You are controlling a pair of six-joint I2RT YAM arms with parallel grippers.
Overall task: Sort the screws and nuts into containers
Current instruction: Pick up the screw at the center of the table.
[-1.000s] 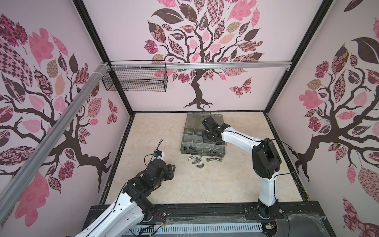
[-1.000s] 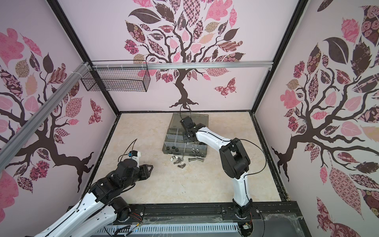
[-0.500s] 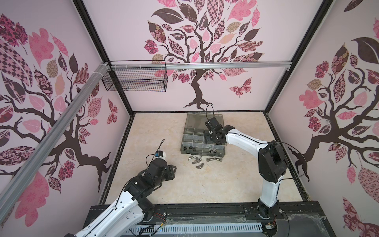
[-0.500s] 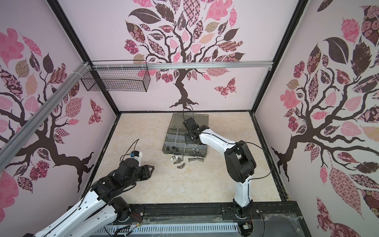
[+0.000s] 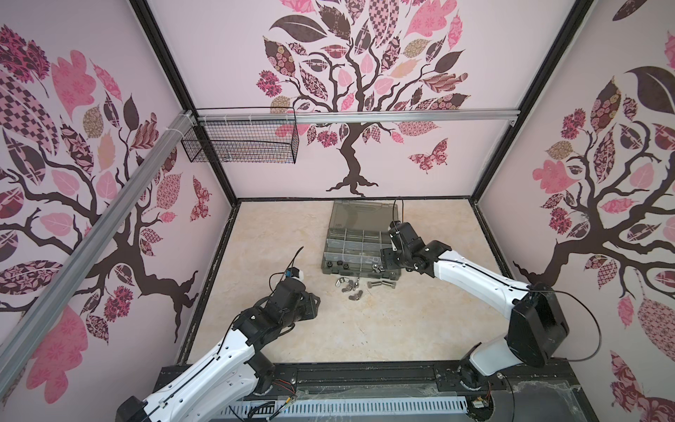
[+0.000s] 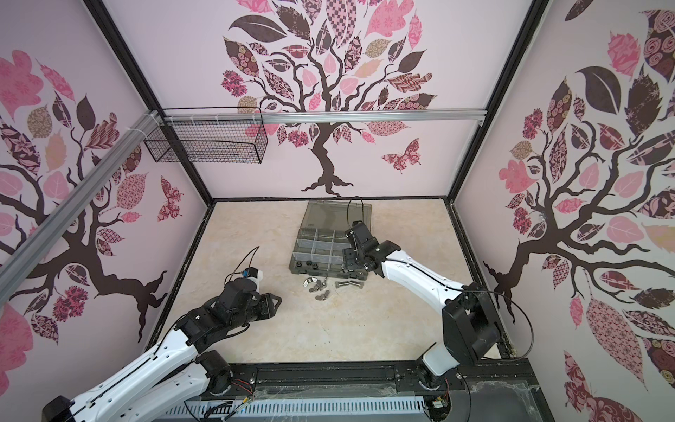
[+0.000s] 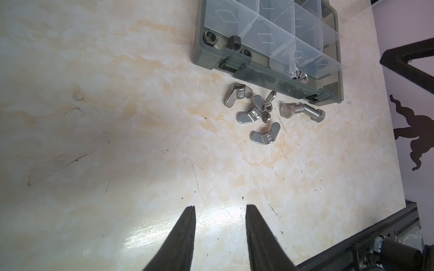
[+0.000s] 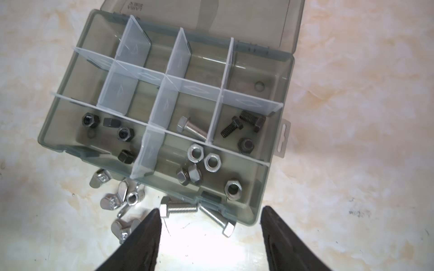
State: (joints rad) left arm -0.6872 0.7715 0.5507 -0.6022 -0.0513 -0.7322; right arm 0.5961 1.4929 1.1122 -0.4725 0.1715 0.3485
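The right arm (image 5: 475, 277) has drawn back from over the middle of the organizer case (image 8: 287, 70) toward its near right corner. The right fingers (image 8: 143, 244) have spread wider on the way, and now stand well apart with nothing between them. We read that as a drop-off just finished, though we cannot tell which piece it was. The left arm (image 5: 226, 350) has hardly stirred: the left fingers (image 7: 180, 244) hang a little apart and empty over bare counter (image 7: 105, 117), short of the loose pieces.

Inside the case the sorting shows. Black nuts (image 8: 105, 131) lie in the near left compartment and silver nuts (image 8: 204, 162) in the near right one. A single silver bolt (image 8: 192, 129) lies in the row behind, with black bolts (image 8: 244, 124) in the compartment beside it. The other compartments look empty.

Just beside the case's near wall, on the counter, lie two silver hex bolts (image 7: 303, 110), touching tip to tip at an angle. Four wing nuts (image 7: 252, 115) sit in a loose cluster next to them. So the task seems past halfway — six pieces remain. The two bolts sit almost under the right fingers and look like that arm's likely next pick. The wing nuts have no compartment yet, so an empty one must be chosen.
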